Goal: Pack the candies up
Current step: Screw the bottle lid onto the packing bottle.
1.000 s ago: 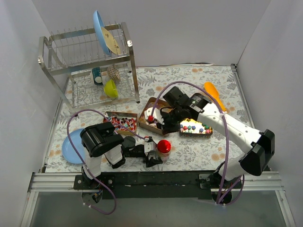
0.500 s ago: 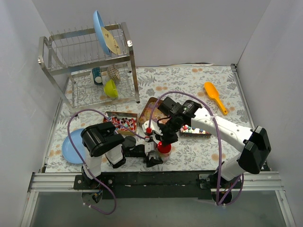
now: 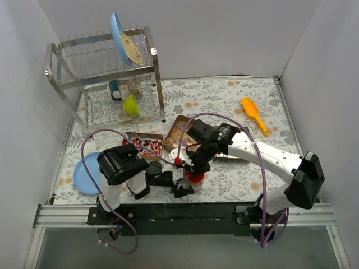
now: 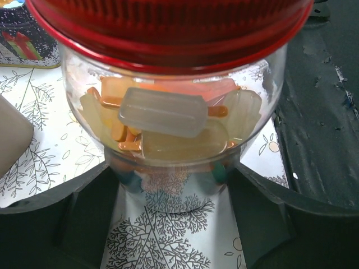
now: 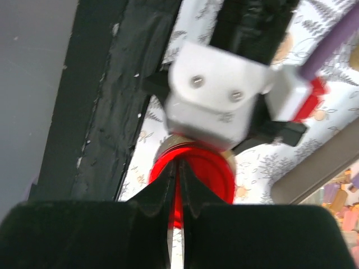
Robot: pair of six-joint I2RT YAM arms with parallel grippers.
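Candies, pale orange-yellow flat pieces (image 4: 168, 129), sit in a clear round jar (image 4: 168, 168) under a round red lid (image 5: 207, 179), near the desk's front edge. Left gripper (image 4: 171, 224) clasps the jar's base between wide-spread fingers. Right gripper (image 5: 178, 193), fingers pinched together on nothing visible, hovers over the lid, its arm (image 3: 263, 151) partly covering a low tray (image 3: 235, 160) behind. Orange plastic scoop (image 3: 255, 115) lies by the right edge.

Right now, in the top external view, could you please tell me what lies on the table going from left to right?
Blue plate → wrapped candies in their tin → red-lidded jar → orange scoop.
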